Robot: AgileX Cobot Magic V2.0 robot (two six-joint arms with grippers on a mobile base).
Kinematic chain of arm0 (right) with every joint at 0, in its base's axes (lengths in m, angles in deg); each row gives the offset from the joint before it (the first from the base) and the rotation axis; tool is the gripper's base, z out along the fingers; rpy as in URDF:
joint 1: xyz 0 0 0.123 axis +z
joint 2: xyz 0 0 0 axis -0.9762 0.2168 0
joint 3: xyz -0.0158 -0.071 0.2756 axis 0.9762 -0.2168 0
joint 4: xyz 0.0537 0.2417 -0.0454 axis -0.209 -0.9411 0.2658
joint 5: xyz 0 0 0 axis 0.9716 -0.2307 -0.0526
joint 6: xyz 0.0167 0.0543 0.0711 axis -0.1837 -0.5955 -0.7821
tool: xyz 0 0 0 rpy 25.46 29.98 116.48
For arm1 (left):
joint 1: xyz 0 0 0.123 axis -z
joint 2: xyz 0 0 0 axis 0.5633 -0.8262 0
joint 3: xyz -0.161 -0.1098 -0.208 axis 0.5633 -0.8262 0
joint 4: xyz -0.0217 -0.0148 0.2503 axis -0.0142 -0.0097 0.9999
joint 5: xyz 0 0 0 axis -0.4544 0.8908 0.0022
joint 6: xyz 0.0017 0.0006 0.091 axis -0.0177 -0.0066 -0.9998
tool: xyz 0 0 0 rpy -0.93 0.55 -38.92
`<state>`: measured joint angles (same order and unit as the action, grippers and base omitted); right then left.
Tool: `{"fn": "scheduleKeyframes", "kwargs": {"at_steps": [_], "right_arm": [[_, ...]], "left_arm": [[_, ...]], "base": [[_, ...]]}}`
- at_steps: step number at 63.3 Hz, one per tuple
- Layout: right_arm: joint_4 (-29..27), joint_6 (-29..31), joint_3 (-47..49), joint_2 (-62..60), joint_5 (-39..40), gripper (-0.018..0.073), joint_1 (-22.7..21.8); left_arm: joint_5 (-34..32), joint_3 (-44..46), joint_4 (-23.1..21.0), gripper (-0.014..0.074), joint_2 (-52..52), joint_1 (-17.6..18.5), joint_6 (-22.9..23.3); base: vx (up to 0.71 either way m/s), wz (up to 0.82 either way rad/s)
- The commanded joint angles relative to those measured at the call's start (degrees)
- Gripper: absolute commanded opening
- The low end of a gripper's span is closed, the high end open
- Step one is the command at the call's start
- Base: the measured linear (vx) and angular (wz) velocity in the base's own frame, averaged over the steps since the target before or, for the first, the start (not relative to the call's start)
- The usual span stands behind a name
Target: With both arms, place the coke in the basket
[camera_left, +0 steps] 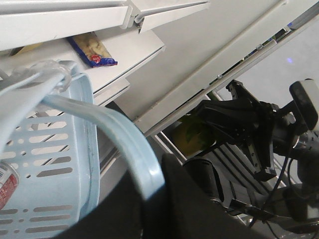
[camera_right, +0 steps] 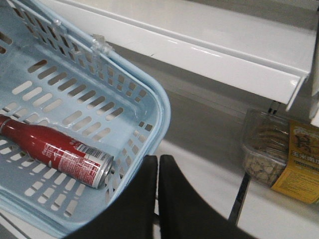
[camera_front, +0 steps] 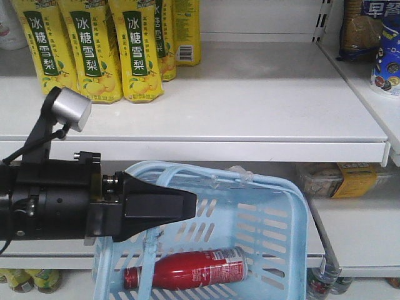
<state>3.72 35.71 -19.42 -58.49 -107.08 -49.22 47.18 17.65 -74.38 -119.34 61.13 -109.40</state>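
The coke (camera_front: 194,269) (camera_right: 55,152) is a red bottle with white print, lying on its side on the floor of the pale blue basket (camera_front: 275,219) (camera_right: 149,99). My left gripper (camera_front: 187,205) (camera_left: 152,191) reaches in from the left and is shut on the basket's hoop handle (camera_left: 124,144), which runs between its black fingers. The basket hangs tilted in front of the lower shelf. My right gripper (camera_right: 158,160) is shut with nothing in it. Its tips sit just outside the basket's near corner, right of the coke's base.
Tall yellow pear-drink bottles (camera_front: 94,50) stand on the upper white shelf (camera_front: 250,150). A clear snack box with a yellow label (camera_front: 340,180) (camera_right: 279,154) sits on the lower shelf to the right. More bottles (camera_front: 25,279) stand below. The other black arm (camera_left: 249,124) shows beyond the basket.
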Motion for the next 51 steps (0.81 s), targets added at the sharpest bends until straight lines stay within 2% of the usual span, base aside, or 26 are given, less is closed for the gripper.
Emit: {"fn": "scheduleKeyframes", "kwargs": {"at_steps": [1,51], "right_arm": [[1.3,-2.4,0.9,-1.2,4.5,-0.0004,-0.2],[1.4,-2.7,0.9,-1.5,4.1,-0.0004,-0.2]], "left_arm": [[0.4,2.3,-6.5,-0.0006,1.7,0.2,-0.9],[0.2,2.3,-6.5,-0.0006,1.7,0.2,-0.9]], "base": [[0.0,0.0],[0.0,0.0]]}}
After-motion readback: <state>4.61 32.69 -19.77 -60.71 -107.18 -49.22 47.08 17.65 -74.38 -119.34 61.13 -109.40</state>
